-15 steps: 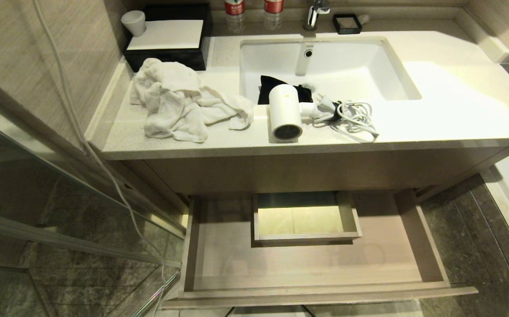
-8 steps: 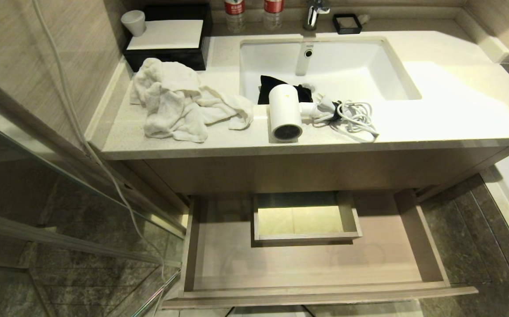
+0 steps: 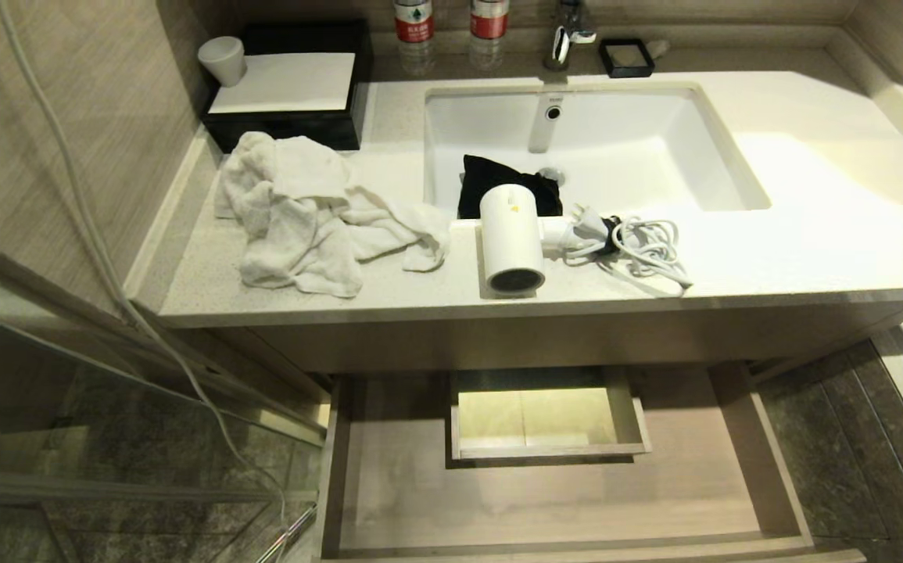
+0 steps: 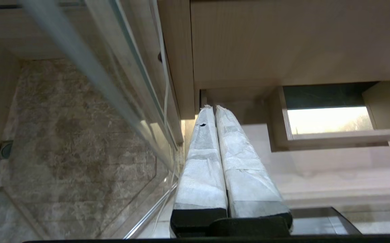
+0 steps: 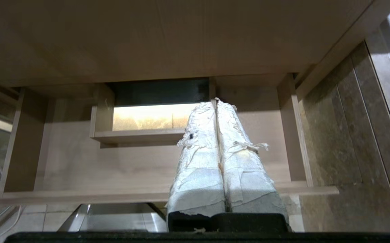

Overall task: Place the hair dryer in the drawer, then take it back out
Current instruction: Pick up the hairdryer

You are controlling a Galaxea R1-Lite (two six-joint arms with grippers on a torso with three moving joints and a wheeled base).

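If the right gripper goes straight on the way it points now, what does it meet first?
Judging by the right wrist view, the right gripper, fingers shut and empty, points into the open drawer. It would probably meet the drawer's back wall, just beside the boxed cut-out. Depth is unclear.

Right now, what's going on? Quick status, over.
Both grippers shut, empty, low before the open drawer. Hair dryer on countertop. Drawer empty, nothing blocking.

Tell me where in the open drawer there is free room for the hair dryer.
The drawer floor is bare left, right and in front of its boxed cut-out. The counter is crowded: towel, hair dryer and cord fill the strip before the sink.
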